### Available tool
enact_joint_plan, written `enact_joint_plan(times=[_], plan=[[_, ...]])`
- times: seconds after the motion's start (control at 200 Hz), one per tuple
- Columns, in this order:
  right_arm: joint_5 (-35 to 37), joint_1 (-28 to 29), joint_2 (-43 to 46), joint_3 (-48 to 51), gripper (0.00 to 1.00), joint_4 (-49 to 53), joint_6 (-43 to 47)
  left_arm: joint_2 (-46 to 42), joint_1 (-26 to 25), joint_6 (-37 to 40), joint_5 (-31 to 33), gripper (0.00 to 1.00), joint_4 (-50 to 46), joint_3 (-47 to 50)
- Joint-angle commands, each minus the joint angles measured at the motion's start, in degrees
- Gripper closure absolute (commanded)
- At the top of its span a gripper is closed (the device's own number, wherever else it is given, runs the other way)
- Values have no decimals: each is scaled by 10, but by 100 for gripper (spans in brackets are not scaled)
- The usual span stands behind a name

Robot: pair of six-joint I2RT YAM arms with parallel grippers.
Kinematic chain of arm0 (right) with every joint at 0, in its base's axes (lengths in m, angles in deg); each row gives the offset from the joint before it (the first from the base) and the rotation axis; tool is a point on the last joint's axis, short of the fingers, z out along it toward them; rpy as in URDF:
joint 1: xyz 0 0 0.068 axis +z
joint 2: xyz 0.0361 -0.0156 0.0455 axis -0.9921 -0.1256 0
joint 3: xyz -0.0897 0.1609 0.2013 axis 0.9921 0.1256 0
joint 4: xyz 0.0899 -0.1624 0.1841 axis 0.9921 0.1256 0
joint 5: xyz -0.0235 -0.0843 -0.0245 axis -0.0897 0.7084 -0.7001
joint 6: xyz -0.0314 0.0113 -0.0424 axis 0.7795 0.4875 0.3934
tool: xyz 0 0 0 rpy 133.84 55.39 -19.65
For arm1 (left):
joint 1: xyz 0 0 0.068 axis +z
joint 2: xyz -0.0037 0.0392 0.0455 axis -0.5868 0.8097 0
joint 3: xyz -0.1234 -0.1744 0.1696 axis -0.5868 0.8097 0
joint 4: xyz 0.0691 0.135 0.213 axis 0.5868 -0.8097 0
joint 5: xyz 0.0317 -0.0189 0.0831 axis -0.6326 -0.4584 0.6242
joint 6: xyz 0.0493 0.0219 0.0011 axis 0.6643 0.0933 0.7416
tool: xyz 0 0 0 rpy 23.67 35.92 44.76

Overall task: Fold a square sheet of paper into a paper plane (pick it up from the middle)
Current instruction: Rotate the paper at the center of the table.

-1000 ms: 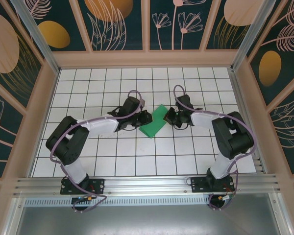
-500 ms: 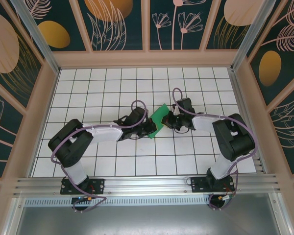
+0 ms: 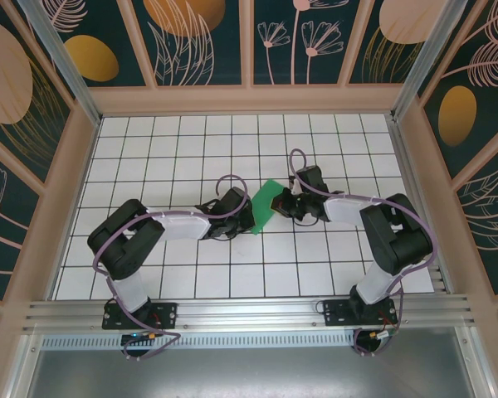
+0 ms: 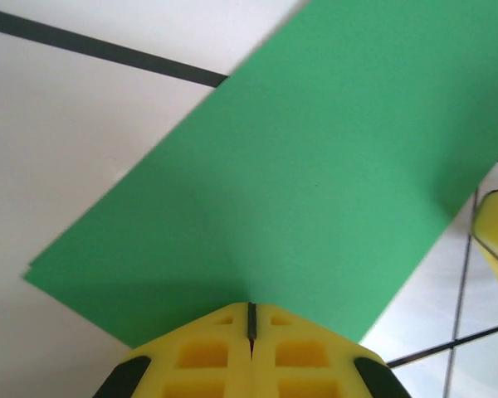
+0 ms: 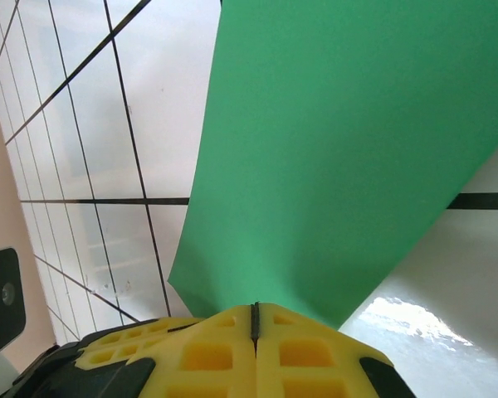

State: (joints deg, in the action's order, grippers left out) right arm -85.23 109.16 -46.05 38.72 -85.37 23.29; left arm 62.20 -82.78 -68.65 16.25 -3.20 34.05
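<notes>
**Two shut hands meet a doubled green sheet at mid-counter**

A thin bright-green sheet of paper [image 3: 262, 206] lies near the middle of the white counter ruled with dark grid lines [image 3: 174, 149], between the two arms. From above it reads as a narrow slanted strip, longer than it is wide. One end points away and to the right, and the other points toward the arm bases and to the left.

The left hand [image 3: 247, 217] reaches in from the left and meets the long edge of the sheet on that side. In the left wrist view its two yellow fingers [image 4: 224, 327] are pressed together with only a hairline seam between them. The fingertips lie over the paper's face, with its edges passing to either side, so this hand is not pinched on the sheet. At the sheet's left corner in this view, two layers lie one on the other, slightly offset, so the paper is doubled over.

The right hand [image 3: 279, 201] comes in from the right and meets the opposite long edge. In the right wrist view its yellow fingers [image 5: 224, 325] are likewise closed tight, with the green edge entering at their tips. The paper spreads away from them smooth and uncreased, above the grid lines.

The two hands are near each other with the strip between them. I cannot tell whether the sheet rests flat on the counter or is raised off it.
</notes>
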Motion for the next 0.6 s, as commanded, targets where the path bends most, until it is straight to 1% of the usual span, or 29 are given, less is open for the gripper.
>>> enact_joint_plan(times=[0.0,0.15,0.23,0.435,0.595], plan=[[20,10,11,0,100,1,10,13,-1,45,40,95,-44,-2],[34,16,-9,-17,100,12,27,11,-2,106,67,95,-64,-12],[57,14,-26,-43,100,39,51,13,-1,131,73,95,-71,-22],[100,6,-73,-128,99,111,102,17,-2,153,49,93,-63,-51],[105,-1,-79,-143,99,127,108,10,-2,140,2,88,-23,-50]])
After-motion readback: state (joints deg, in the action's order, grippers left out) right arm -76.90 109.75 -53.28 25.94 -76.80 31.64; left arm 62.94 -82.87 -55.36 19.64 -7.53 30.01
